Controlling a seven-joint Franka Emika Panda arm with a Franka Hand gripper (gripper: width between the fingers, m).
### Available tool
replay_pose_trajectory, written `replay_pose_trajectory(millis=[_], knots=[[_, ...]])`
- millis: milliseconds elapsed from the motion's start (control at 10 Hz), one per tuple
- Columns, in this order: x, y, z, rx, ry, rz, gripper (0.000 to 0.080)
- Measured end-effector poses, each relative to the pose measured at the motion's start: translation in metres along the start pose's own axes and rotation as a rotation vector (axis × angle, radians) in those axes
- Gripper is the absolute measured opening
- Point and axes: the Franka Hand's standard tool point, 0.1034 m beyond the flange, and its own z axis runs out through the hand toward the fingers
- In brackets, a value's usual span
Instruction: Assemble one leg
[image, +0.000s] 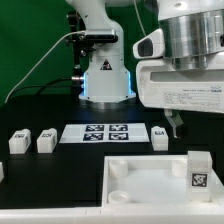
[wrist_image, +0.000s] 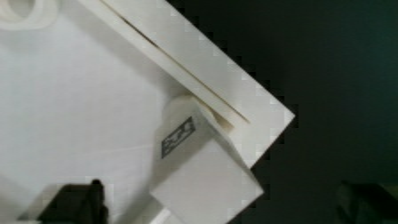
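Observation:
A white leg (image: 198, 172) with a black-and-white tag stands upright at the corner of the white tray (image: 140, 185) on the exterior view's right. In the wrist view the leg (wrist_image: 199, 170) rises from the tray's round corner socket (wrist_image: 185, 103). My gripper (image: 196, 128) hangs above the leg without touching it. In the wrist view the gripper (wrist_image: 222, 205) is open. Its dark fingers (wrist_image: 71, 204) stand wide apart on either side of the leg's top, and it holds nothing.
Three more white legs lie on the black table: two (image: 18, 142) (image: 46, 140) at the exterior view's left and one (image: 160, 136) right of the marker board (image: 105, 133). The robot base (image: 105, 75) stands behind. The tray shows another round socket (image: 120, 190).

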Motion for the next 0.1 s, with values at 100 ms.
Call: replay_pose_trajectory(millis=[100], knots=[[0.0,0.0,0.0,0.0,0.0,0.0,0.0649]])
